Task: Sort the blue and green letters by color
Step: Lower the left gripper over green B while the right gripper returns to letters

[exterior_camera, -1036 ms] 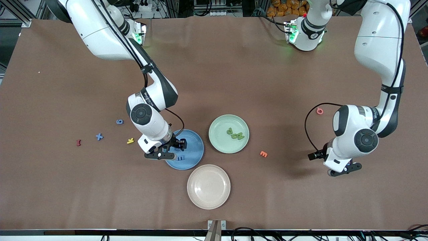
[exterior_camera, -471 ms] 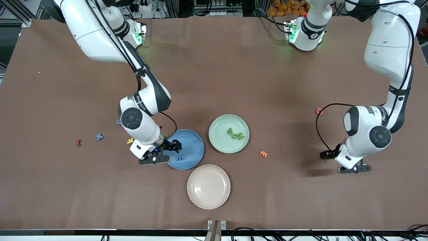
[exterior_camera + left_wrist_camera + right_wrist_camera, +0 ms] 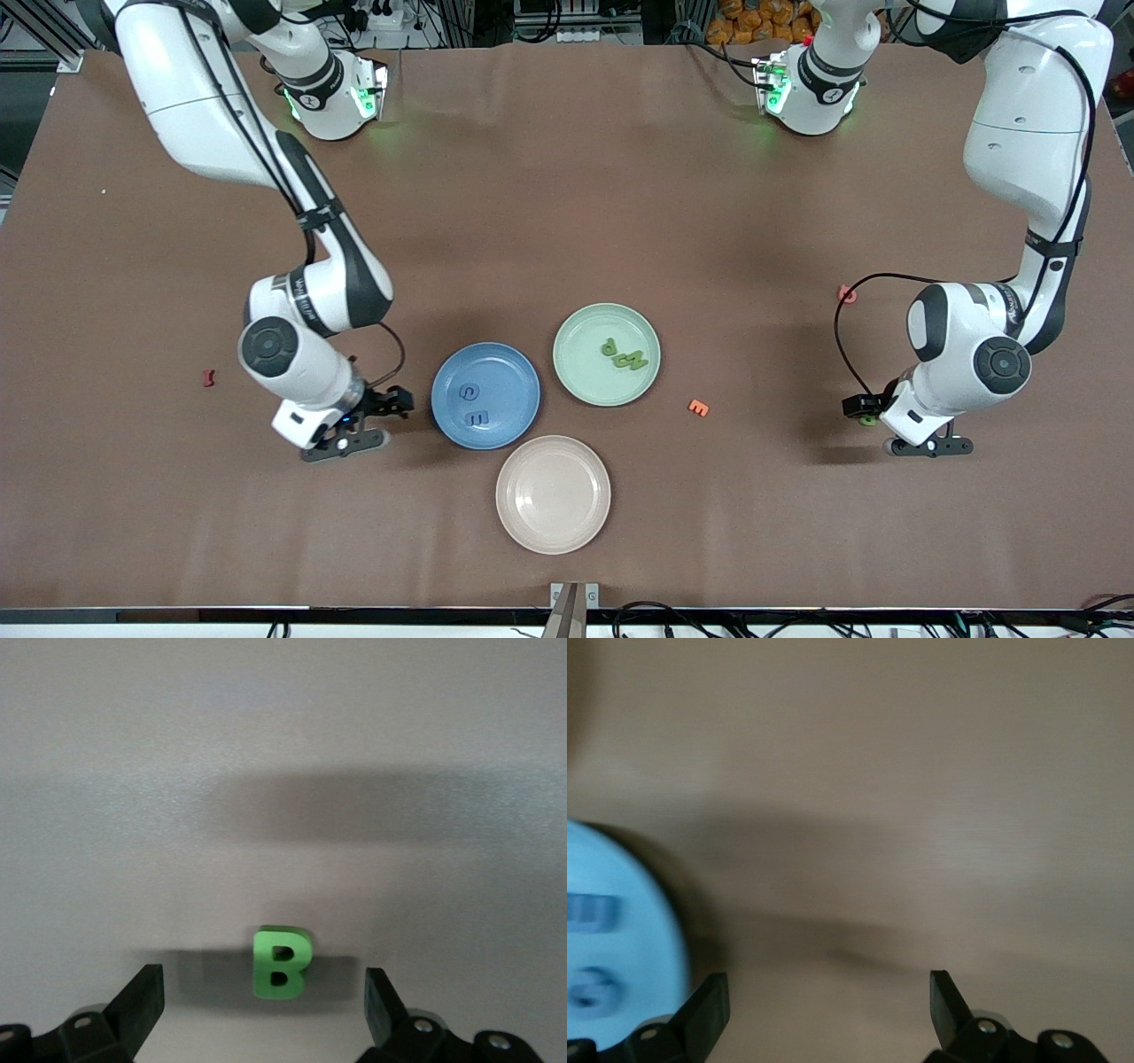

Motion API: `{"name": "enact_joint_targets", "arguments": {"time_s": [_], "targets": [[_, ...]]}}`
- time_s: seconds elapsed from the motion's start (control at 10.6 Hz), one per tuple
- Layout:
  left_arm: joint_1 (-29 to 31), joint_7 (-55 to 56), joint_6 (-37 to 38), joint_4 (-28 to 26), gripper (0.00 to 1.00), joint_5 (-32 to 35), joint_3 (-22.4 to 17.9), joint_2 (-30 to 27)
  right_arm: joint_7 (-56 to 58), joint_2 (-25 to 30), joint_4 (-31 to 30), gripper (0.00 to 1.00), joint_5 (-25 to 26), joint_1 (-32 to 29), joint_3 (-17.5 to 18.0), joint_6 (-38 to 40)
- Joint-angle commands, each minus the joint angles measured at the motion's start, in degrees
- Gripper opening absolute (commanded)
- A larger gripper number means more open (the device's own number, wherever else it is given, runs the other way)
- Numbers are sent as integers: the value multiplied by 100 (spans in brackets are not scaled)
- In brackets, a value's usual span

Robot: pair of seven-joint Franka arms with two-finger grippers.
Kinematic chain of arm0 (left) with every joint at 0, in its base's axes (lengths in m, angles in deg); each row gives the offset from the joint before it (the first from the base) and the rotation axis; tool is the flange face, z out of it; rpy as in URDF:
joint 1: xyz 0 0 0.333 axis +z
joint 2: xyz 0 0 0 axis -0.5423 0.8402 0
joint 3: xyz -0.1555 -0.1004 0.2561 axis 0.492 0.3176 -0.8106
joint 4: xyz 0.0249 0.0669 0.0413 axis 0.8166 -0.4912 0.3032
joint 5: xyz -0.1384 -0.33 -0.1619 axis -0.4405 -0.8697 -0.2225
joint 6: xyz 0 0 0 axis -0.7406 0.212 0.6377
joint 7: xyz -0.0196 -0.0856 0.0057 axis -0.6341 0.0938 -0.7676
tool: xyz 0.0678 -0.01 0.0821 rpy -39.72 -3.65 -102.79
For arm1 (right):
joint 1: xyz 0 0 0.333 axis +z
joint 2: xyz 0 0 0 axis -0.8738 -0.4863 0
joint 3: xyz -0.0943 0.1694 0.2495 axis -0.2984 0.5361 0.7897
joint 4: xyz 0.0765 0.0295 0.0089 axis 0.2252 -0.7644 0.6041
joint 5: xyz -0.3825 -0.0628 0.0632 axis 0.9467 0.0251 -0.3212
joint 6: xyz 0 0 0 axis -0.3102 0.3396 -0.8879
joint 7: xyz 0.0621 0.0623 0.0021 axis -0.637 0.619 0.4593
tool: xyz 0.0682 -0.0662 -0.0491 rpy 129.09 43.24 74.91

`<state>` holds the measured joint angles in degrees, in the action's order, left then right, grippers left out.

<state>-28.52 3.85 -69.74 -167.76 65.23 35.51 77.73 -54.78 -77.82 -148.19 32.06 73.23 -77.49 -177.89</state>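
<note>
Two blue letters, one with a closed loop and an E (image 3: 477,416), lie in the blue plate (image 3: 514,372). In the green plate (image 3: 580,332) lie a green P (image 3: 609,346) and N (image 3: 631,361). My right gripper (image 3: 390,406) is open and empty over bare table beside the blue plate (image 3: 629,895), toward the right arm's end; its wrist view shows nothing between the jaws of the right gripper (image 3: 828,1003). Toward the left arm's end, my left gripper (image 3: 861,410) is open low over a green B (image 3: 282,962) that lies flat between the fingers (image 3: 142,1001) of the left gripper (image 3: 262,1005), untouched.
An empty beige plate (image 3: 553,532) sits nearest the front camera. An orange E (image 3: 698,408) lies beside the green plate. A dark red character (image 3: 208,378) lies toward the right arm's end, a pink one (image 3: 847,293) near the left arm's cable.
My right gripper opened over the blue plate, left the looped blue letter there and drew away toward the right arm's end. My left gripper shifted a little and settled low over the green B.
</note>
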Motion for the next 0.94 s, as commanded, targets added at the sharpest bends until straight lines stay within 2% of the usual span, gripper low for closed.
{"name": "enact_joint_targets", "arguments": {"time_s": [0.0, 0.28, 0.38, 0.57, 0.85], "targets": [[34, -136, 136, 26, 100, -20, 24, 4, 476, -80, 85, 100, 331, -422, -146, 73], [34, -319, 136, 149, 100, -19, 24, 144, 828, -72, -20, 100, 332, -923, -156, 73], [43, -381, 136, 150, 100, -19, 24, 153, 837, -11, -221, 100, 323, -1073, -147, 30], [43, -434, 136, 167, 100, -11, 24, 153, 776, 418, -800, 100, 297, -1127, -147, -67], [43, -532, 136, 229, 100, -19, 24, 171, 811, 1122, -2038, 100, 297, -1197, -121, -619]]}}
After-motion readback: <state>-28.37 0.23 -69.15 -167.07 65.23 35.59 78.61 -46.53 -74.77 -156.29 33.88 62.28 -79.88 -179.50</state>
